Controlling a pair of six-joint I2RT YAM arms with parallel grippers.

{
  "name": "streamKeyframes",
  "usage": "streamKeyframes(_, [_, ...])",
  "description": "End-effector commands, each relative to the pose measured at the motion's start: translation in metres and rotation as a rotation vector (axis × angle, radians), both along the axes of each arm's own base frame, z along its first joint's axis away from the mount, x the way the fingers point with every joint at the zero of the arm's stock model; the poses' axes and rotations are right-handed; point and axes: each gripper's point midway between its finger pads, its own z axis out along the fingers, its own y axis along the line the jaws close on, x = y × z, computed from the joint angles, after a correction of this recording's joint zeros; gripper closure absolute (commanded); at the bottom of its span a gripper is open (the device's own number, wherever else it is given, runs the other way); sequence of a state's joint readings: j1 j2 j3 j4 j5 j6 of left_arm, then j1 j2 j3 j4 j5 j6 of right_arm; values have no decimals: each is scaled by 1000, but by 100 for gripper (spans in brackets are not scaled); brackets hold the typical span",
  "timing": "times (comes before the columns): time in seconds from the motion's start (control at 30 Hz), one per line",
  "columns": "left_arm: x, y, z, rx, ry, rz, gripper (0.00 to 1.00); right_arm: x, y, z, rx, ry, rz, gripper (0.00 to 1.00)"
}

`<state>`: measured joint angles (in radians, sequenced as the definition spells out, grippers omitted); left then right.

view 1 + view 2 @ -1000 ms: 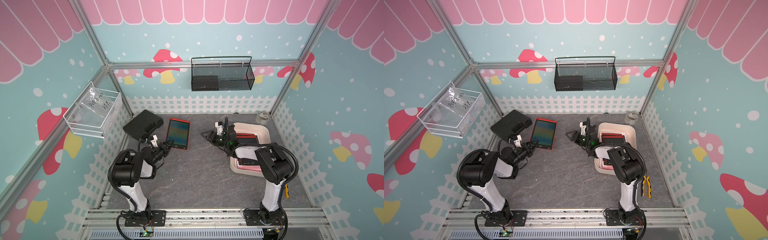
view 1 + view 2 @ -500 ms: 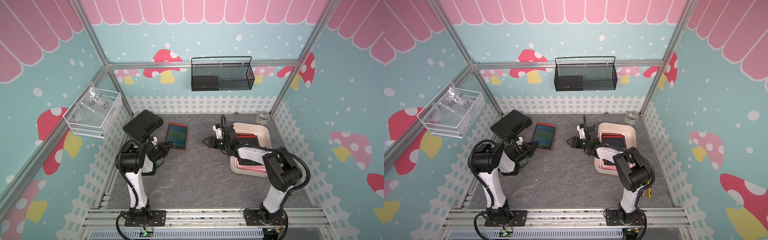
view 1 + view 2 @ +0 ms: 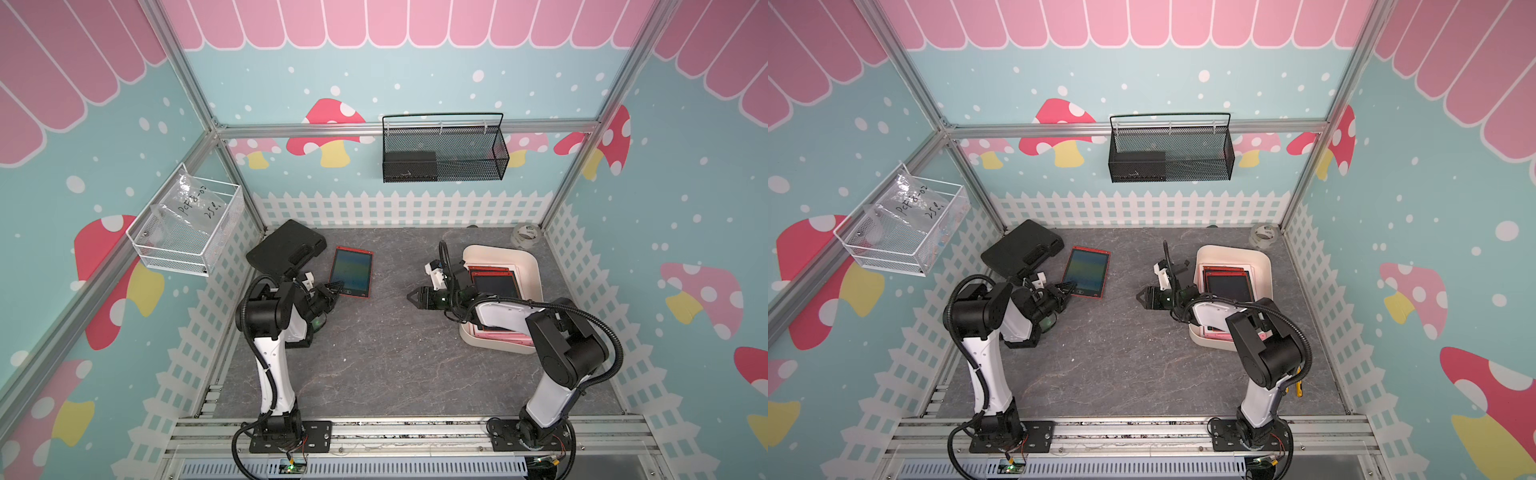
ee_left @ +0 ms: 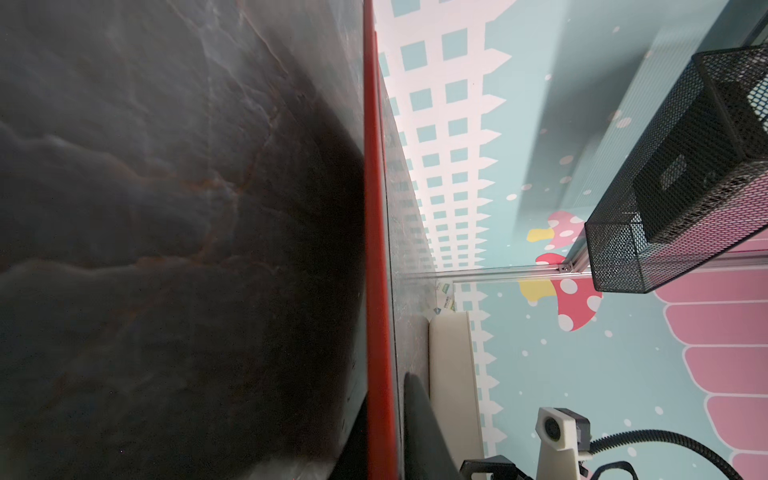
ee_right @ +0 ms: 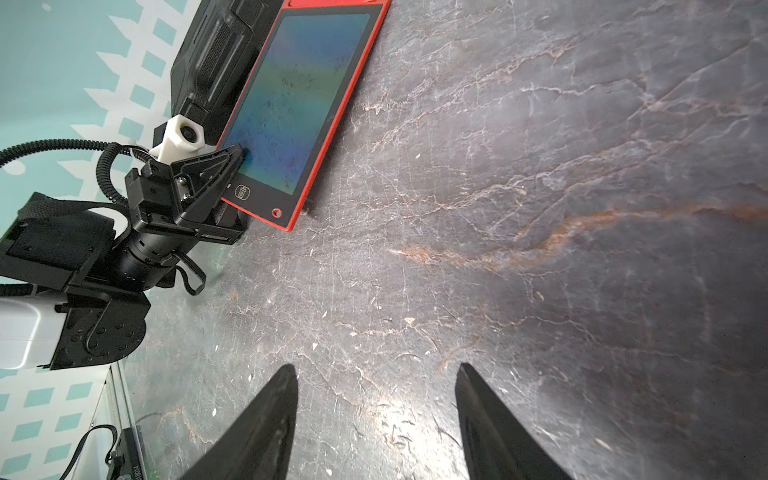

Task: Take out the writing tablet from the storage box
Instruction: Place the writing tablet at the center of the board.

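While the tablet (image 3: 351,272) is being held flat just above the table (image 3: 374,357), well clear of the box (image 3: 500,251), the left gripper (image 3: 337,286) is pinching its near corner, one finger (image 5: 220,162) on the screen and the other beneath. Its long axis is running away from that gripper toward the back wall (image 3: 415,83), so pulling straight back along it looks like the clean way off. The right gripper (image 3: 413,296), jaws apart, is hovering over table just beside the box, where more tablets (image 3: 492,282) are lying stacked.

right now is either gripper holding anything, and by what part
The left gripper pinches the red writing tablet at its button-end corner; the right gripper is open and empty.
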<state>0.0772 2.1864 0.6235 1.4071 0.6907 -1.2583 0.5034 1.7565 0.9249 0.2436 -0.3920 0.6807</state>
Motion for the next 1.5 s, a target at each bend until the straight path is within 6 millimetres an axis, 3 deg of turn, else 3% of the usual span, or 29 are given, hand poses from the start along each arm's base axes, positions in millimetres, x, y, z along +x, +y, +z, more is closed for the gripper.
streamKeyframes(0.0, [5, 13, -14, -8, 35, 61, 83, 5, 2, 5, -16, -29, 12, 38])
streamKeyframes(0.27, [7, 16, -31, -1, 118, 85, 80, 10, 3, 11, -21, -39, 7, 37])
streamKeyframes(0.47, [-1, 18, -47, 85, 269, 93, 69, 14, 5, 8, -26, -22, 2, 37])
streamKeyframes(1.0, [-24, 34, -44, 414, 601, 153, 60, 17, 9, 2, -49, -1, 17, 36])
streamKeyframes(1.47, [-22, 37, -45, 496, 706, 127, 43, 18, 16, -2, -50, 0, 60, 35])
